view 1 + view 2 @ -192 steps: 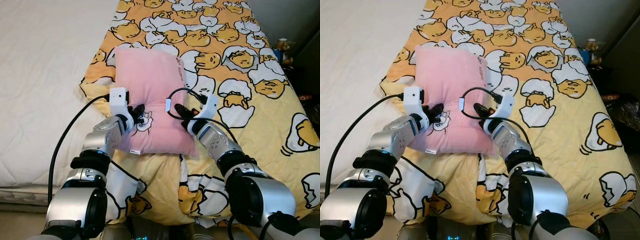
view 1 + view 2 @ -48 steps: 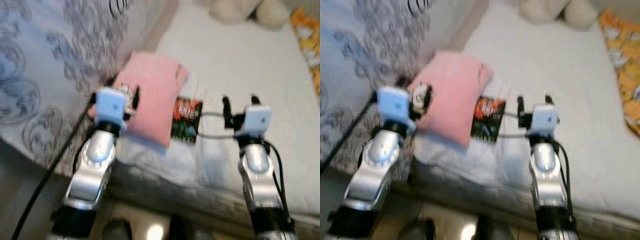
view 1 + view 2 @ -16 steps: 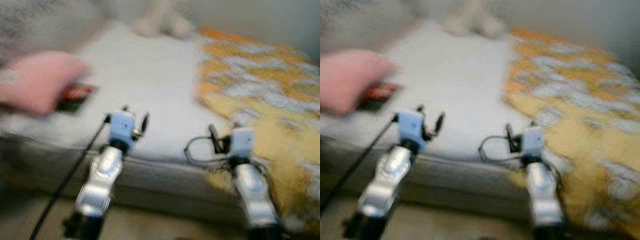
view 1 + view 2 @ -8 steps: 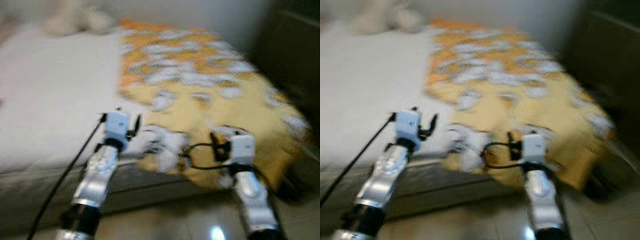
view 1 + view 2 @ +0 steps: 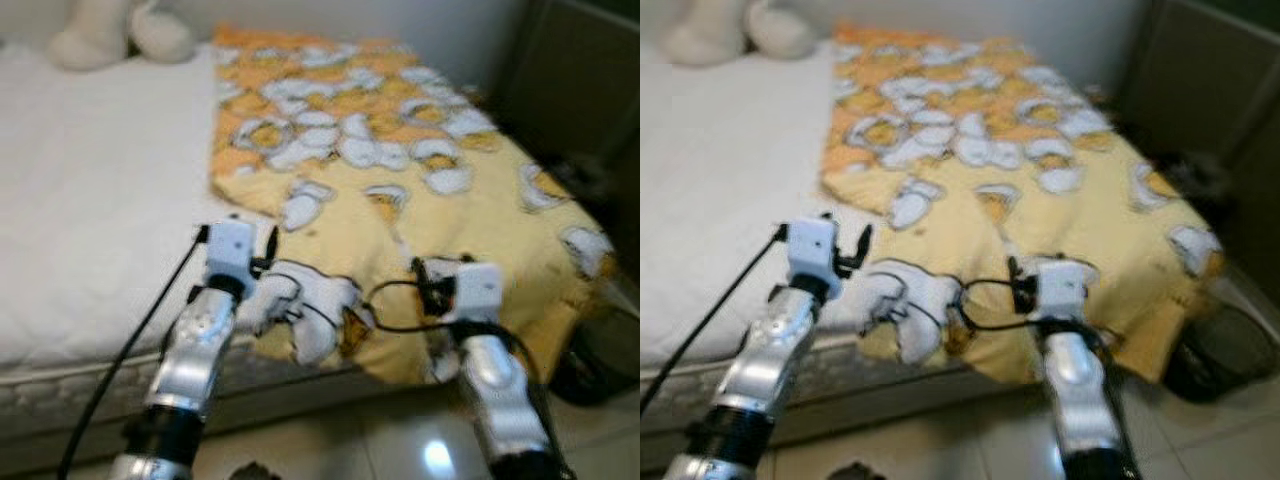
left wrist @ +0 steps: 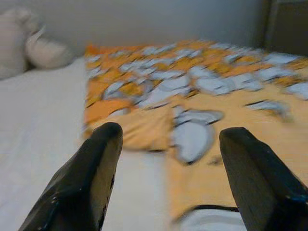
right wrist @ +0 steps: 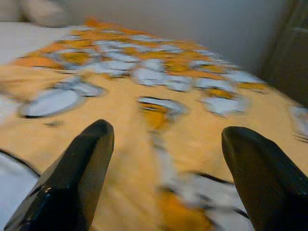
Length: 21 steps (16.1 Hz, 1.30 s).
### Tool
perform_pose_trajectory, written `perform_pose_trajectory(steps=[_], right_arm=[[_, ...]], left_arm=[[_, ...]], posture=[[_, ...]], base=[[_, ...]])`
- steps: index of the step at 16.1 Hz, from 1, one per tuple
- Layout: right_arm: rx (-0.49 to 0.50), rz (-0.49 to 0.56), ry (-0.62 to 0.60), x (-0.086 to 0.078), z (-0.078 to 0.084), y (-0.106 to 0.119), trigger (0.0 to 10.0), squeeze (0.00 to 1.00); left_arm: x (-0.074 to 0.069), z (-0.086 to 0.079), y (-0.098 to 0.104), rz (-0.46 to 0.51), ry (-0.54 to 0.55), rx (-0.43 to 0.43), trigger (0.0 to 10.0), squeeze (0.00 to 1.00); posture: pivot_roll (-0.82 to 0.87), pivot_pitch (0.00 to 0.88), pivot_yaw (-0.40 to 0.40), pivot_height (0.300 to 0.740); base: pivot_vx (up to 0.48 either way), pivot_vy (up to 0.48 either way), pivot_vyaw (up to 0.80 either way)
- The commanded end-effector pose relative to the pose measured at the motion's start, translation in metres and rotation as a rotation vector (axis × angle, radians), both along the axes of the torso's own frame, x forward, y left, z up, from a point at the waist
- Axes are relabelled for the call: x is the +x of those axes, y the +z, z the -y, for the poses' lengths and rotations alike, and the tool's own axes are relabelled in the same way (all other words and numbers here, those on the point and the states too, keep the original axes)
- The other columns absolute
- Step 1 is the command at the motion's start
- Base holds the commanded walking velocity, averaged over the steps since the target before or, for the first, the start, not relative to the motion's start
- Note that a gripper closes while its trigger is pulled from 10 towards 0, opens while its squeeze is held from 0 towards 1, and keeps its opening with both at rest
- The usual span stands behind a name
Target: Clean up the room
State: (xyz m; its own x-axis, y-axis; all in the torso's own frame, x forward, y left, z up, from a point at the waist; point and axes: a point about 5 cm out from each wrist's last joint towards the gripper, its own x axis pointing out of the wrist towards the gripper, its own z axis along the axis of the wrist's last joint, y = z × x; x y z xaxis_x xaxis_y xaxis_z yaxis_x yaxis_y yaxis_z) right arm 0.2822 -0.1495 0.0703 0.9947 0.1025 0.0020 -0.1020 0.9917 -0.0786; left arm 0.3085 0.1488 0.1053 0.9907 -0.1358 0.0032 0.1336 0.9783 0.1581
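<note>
Both our tools, left tool [image 6: 163, 159] and right tool [image 7: 161, 163], hung wide and empty above the yellow blanket [image 5: 400, 170], which lay rumpled over the bed [image 5: 90, 200] edge. Soft and light, we judged; best pinched at its folded near corner [image 5: 310, 315].

A white-sheeted bed [image 5: 90, 220] stands on glossy pale floor tiles [image 5: 400, 450], with a dark cabinet [image 5: 585, 90] alongside.

Both silver arms reach forward side by side. The left tool [image 6: 166, 139] and right tool [image 7: 166, 139] have fingers spread wide, holding nothing.
</note>
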Motion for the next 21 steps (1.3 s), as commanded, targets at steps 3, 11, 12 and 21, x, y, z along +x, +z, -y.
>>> perform_pose_trajectory(steps=[3, 11, 12, 21], right_arm=[[-0.02, -0.018, -0.002, -0.007, 0.007, -0.006, 10.0, 0.0], [-0.045, -0.167, 0.038, -0.043, 0.024, -0.039, 10.0, 0.0], [-0.049, -0.18, 0.048, -0.047, 0.026, -0.041, 10.0, 0.0], [-0.043, -0.201, 0.164, -0.044, 0.015, -0.042, 10.0, 0.0]], left_arm=[[0.0, 0.002, -0.004, -0.022, -0.013, -0.016, 10.0, 0.0], [-0.004, -0.04, -0.065, -0.38, 0.127, 0.114, 10.0, 0.0], [-0.011, -0.04, -0.074, -0.419, 0.109, 0.168, 10.0, 0.0], [-0.024, -0.018, -0.096, -0.418, 0.158, 0.026, 10.0, 0.0]], posture=[[0.0, 0.022, -0.039, 0.74], [-0.03, 0.043, -0.071, 0.74], [-0.02, 0.051, -0.08, 0.74], [0.0, 0.098, -0.111, 0.74]], base=[[0.0, 0.48, -0.72], [0.0, 0.06, -0.27], [0.0, 0.0, 0.0], [0.0, 0.0, 0.0]])
